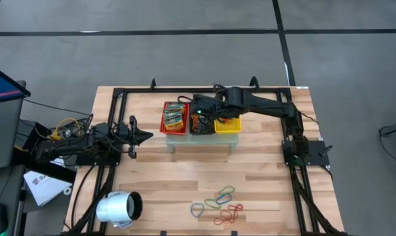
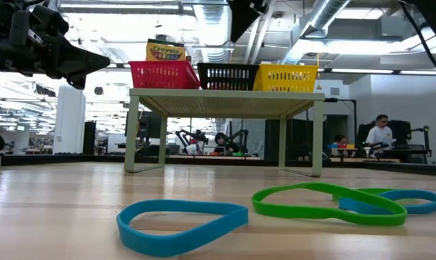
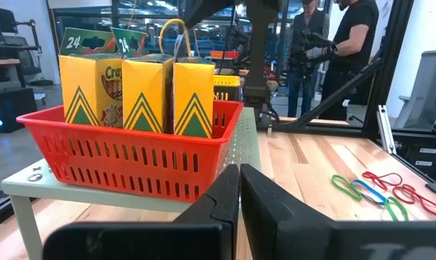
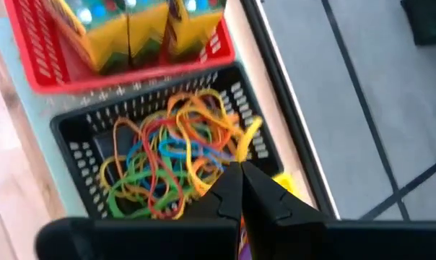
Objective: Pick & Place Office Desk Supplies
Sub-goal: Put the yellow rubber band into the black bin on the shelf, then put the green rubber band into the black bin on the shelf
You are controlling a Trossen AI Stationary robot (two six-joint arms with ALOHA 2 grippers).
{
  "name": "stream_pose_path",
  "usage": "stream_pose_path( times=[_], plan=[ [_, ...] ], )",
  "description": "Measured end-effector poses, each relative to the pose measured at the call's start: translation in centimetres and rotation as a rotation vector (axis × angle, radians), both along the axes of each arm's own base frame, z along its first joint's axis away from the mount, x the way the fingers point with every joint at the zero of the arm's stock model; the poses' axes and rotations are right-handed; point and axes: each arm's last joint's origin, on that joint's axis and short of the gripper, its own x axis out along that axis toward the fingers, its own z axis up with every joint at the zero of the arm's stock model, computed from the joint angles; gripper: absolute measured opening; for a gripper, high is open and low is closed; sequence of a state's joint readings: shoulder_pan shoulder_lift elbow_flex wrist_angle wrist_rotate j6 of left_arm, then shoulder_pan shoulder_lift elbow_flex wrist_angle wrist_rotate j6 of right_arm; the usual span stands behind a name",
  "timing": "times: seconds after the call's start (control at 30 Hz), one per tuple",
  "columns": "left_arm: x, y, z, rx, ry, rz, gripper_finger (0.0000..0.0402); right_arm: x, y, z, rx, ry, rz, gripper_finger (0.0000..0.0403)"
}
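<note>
A black mesh basket [image 4: 73, 130] holds a heap of coloured rubber bands [image 4: 164, 170]. It stands between a red basket [image 1: 174, 118] with crayon packets [image 3: 142, 94] and a yellow basket [image 1: 227, 124], all on a small raised stand [image 2: 225, 101]. My right gripper [image 4: 240, 167] hovers shut over the black basket's far right part, with a yellow-orange band [image 4: 247, 133] at its tips. More loose bands [image 1: 221, 203] lie flat on the table near its front edge. My left gripper [image 1: 149, 136] waits shut and level at the table's left, pointing at the stand. My right gripper pinches the yellow-orange rubber band [image 4: 241, 148] between its two fingertips, coming slanting down from the table's right. The loop hangs from the tips over the heap in the black basket. The fingers hide how much of the band lies between them.
A white cylinder [image 1: 119, 206] lies at the table's near left corner. A black frame [image 1: 119, 92] runs round the table's edges. Open wood lies between the stand and the loose bands. People [image 3: 333, 43] stand in the room beyond the table.
</note>
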State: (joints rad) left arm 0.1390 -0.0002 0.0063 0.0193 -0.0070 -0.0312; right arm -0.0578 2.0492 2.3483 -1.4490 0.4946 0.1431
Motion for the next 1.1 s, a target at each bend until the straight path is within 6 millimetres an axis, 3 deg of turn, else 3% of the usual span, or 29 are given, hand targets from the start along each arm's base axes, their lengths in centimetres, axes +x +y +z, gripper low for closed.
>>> stream_pose_path(
  times=[0.43, 0.57, 0.87, 1.1],
  plan=[
    [0.0, 0.0, 0.0, 0.000, -0.001, -0.001, 0.0008, 0.5, -0.5, -5.5, 0.064, 0.188, -0.006, 0.0000],
    [0.0, 0.0, 0.0, 0.000, -0.002, 0.000, 0.0008, 0.4, -0.5, -5.6, 0.066, 0.202, -0.003, 0.0021],
    [0.0, 0.0, 0.0, 0.001, -0.003, -0.001, 0.0008, 0.4, -0.4, -5.5, 0.064, 0.209, 0.015, 0.0124],
    [0.0, 0.0, 0.0, 0.000, -0.004, -0.001, 0.0008, -0.1, 0.9, -2.2, 0.056, 0.128, 0.050, 0.0175]
  ],
)
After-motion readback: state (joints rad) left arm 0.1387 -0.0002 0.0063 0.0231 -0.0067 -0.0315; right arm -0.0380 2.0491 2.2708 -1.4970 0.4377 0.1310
